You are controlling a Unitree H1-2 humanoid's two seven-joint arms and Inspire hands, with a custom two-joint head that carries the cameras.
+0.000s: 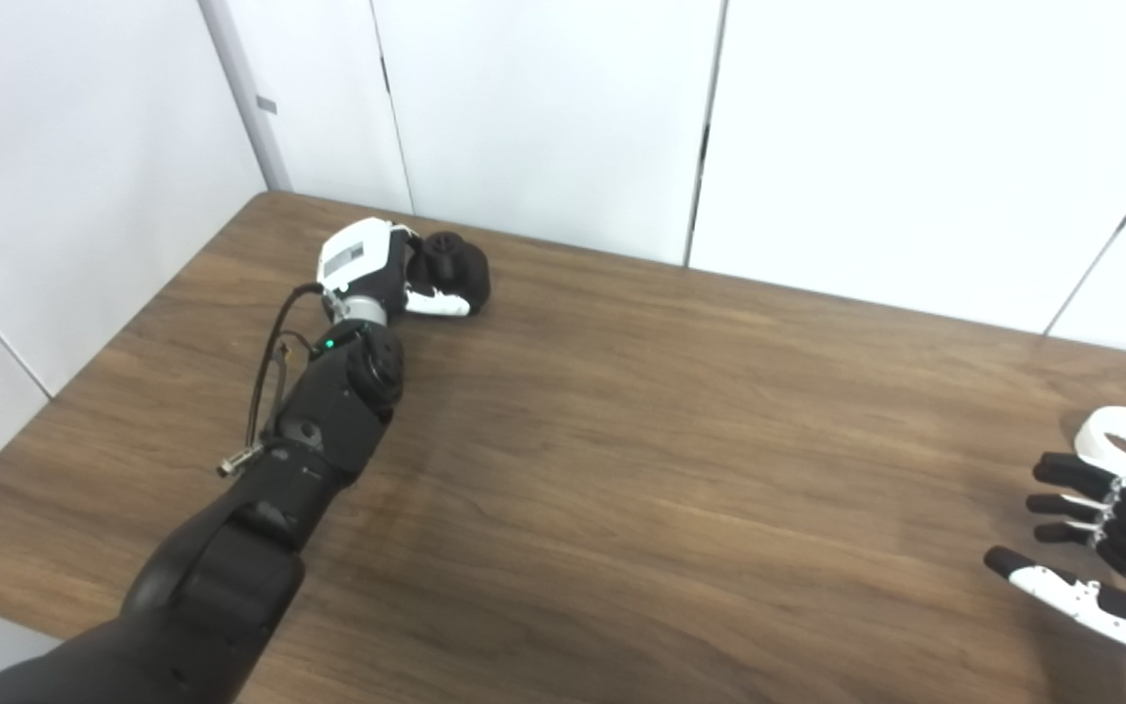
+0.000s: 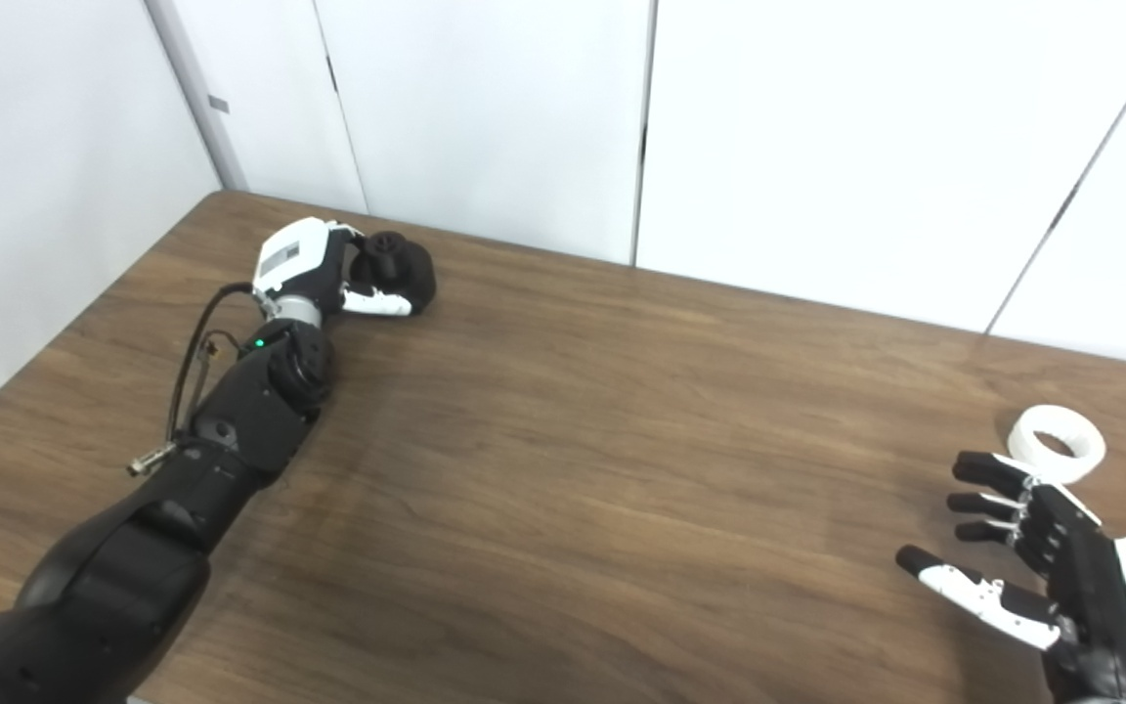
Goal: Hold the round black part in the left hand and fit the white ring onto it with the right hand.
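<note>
Wooden table (image 1: 622,469): my left hand (image 1: 382,269) grips the round black part (image 1: 455,266); right hand (image 2: 1042,567), fingers spread and empty, near the white ring (image 2: 1057,443).

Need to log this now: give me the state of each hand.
Left hand: shut on the round black part, on the table.
Right hand: open, holding nothing, just short of the white ring.

light: bright, even, diffuse | shadows: soft, faint, on table (image 1: 622,469) just beside left hand (image 1: 397,269) and under right hand (image 2: 1042,567) | glare: none | focus: slightly soft overall | edges: wide-angle tilt
</note>
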